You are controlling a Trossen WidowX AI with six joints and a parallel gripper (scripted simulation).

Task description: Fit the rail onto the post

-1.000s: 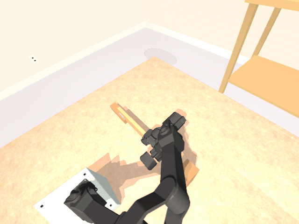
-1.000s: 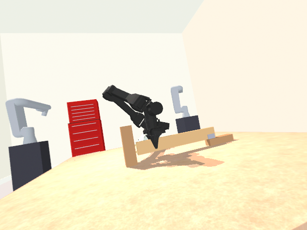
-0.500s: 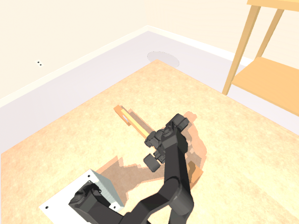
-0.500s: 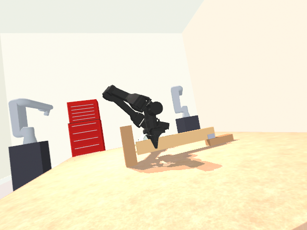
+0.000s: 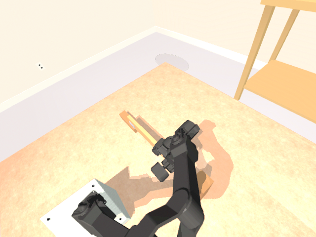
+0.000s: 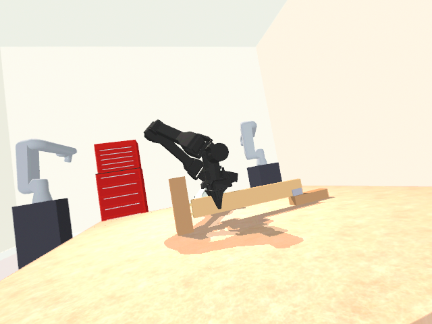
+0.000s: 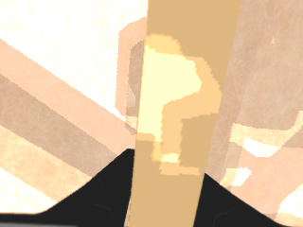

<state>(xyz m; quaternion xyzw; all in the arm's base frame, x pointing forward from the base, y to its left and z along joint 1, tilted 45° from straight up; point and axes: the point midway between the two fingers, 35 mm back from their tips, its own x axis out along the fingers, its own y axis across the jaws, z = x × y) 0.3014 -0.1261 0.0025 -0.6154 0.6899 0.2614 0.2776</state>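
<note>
The long wooden rail is lifted off the table at its near end. Its far end sits in the grey bracket on the low footboard block. My gripper is shut on the rail from above, a short way from its near end. That end stands right beside the upright post; I cannot tell whether they touch. The pegs are hidden. In the top view my arm covers the near end and most of the post.
My arm's white base plate lies at the near table edge. A wooden shelf unit stands off the table at the right. A red tool chest and two grey robot arms stand beyond the table.
</note>
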